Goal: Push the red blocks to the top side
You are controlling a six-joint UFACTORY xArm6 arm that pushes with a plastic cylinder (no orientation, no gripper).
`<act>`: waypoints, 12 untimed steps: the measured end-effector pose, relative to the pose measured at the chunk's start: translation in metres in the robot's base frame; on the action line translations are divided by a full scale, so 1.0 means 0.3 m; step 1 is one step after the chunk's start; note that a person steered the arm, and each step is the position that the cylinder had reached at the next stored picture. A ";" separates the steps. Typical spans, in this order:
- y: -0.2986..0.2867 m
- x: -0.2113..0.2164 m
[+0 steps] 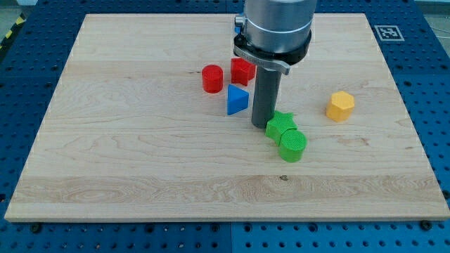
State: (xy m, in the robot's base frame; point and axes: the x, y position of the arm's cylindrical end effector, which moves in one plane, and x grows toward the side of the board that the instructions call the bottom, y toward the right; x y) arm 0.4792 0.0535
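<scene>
My tip point(262, 125) rests on the surface point(126, 140), touching the green star point(279, 124), right of the blue triangle point(237, 100). Red cylinder point(212, 78) and red block point(242, 70) sit farther back. No fingers fitted.

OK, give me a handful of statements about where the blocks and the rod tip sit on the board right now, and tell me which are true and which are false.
1. The red cylinder and the red star-like block lie side by side, above the blue triangle. True.
2. My tip rests against the yellow hexagon. False: the yellow block sits alone, far toward the view's right; my tip is just left of the green star.
3. The green star and the green cylinder touch. True.
4. Both red blocks already lie at the board's top edge. False: they sit nearer the middle, with bare wood above.
</scene>
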 end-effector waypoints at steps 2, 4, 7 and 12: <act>0.000 -0.104; 0.018 -0.332; 0.051 -0.334; -0.309 -0.401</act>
State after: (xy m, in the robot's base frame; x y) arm 0.3589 -0.0391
